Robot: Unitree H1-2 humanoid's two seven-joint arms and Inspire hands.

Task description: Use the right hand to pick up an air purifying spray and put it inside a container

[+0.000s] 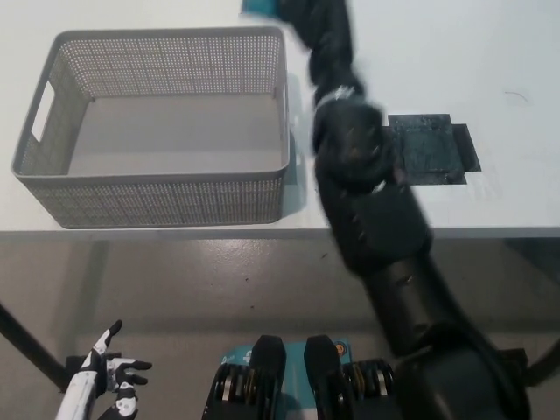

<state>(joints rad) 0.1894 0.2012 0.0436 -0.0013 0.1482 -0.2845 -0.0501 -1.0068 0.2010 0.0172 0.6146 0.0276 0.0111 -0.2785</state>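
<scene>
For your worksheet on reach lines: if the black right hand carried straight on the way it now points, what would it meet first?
The right hand points toward the picture's top edge, up and slightly left, past the grey basket's far right corner. Only white table shows there before the frame ends; height is unclear.

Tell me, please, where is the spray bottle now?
In the head view, only a teal bit of the spray bottle shows at the top edge, in the black right hand, just behind the grey basket's far right corner.

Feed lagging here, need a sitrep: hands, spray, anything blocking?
Right hand at top edge, shut on spray, only a teal sliver visible. Basket empty, just left of it. Left hand open, low. Nothing blocking.
</scene>
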